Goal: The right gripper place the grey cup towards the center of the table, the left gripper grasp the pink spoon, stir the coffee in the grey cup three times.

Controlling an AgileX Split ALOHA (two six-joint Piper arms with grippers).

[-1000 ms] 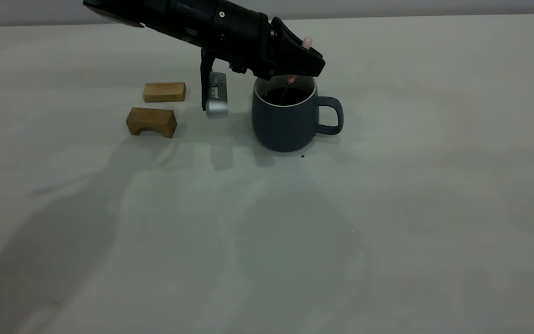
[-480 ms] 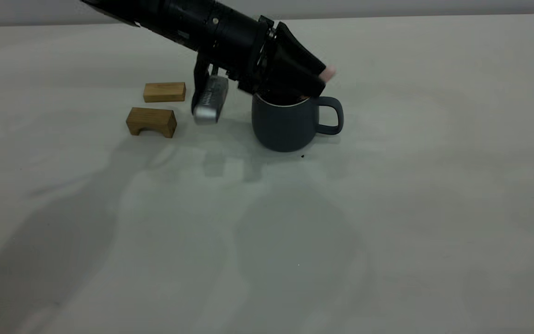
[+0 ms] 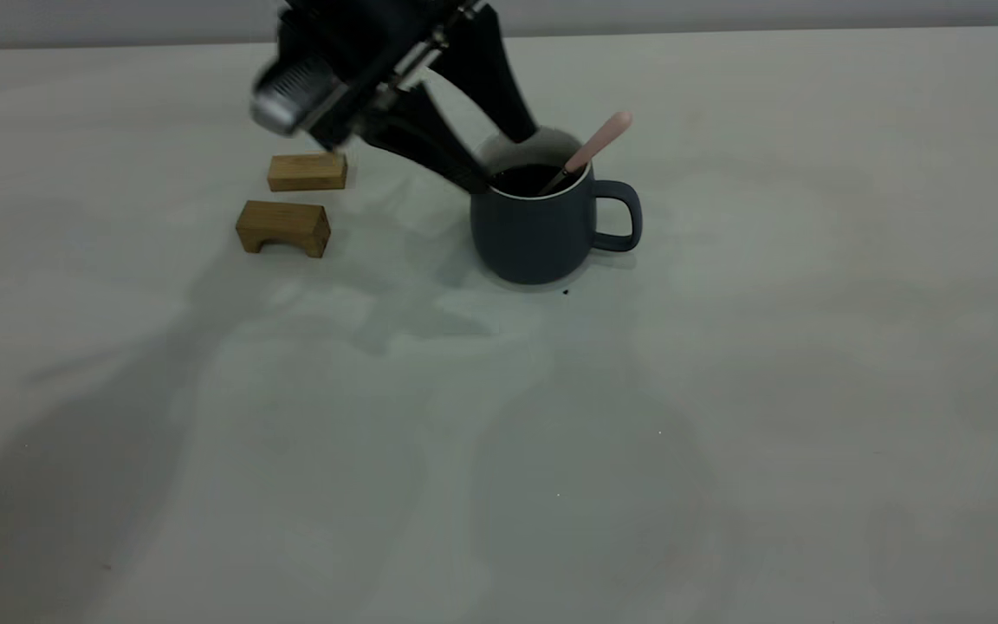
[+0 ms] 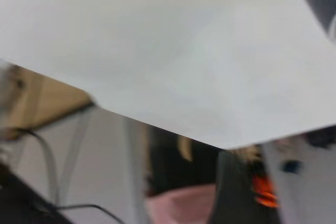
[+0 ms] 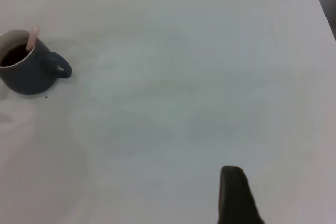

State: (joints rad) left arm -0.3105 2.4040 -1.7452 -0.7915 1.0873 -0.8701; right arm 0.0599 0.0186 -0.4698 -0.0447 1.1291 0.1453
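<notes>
Pale grey-white bench [image 3: 724,347] fills the whole scene, with a grey wall strip behind it. On it I count one grey cup [image 3: 534,230], one pink spoon [image 3: 596,146] and two brown wooden blocks: a flat one [image 3: 307,172] and an arch-shaped one [image 3: 283,227] just in front of it.

Half a second ago the left gripper [image 3: 490,152] lay over the cup mouth and covered it; now it has pulled back and up toward the left. Its two black fingers stand spread apart, near the cup's far-left rim, holding nothing. The spoon has been left alone.

The cup stands upright near the bench centre, handle to the right. It holds dark coffee [image 3: 529,178], and the spoon leans inside it, its bowl in the liquid and its pink handle over the right rim.

The right gripper [image 5: 234,198] is well apart from the cup; it is part open.
</notes>
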